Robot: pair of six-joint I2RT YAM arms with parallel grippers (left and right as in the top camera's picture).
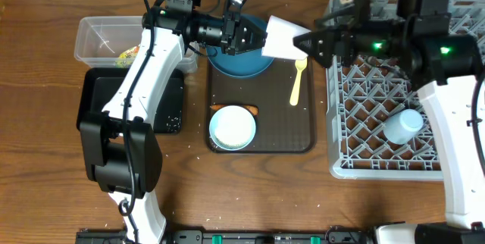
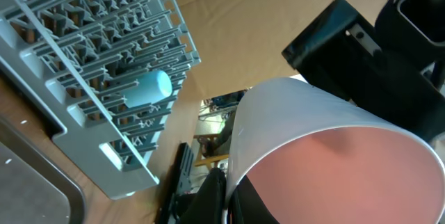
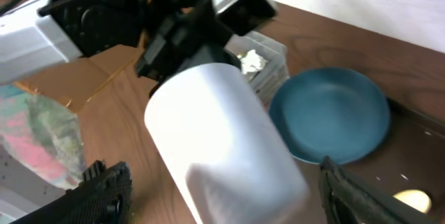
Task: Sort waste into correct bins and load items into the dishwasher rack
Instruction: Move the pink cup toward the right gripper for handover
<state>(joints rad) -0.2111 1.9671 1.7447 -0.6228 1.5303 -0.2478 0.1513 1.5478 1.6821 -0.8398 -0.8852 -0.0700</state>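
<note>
Left gripper (image 1: 260,36) pinches the cup (image 1: 284,38), upper centre. Right gripper (image 1: 306,45) spread wide around it; rack (image 1: 332,107) edge just right.

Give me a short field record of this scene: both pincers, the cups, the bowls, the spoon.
left pincer: shut on the pink cup, held sideways above the brown tray
right pincer: open, fingers either side of the pink cup
light-blue cup: lying in the dishwasher rack
dark-blue bowl: at the brown tray's far edge
pale-blue bowl: upright on the brown tray, near end
yellow spoon: flat on the brown tray, rack side
</note>
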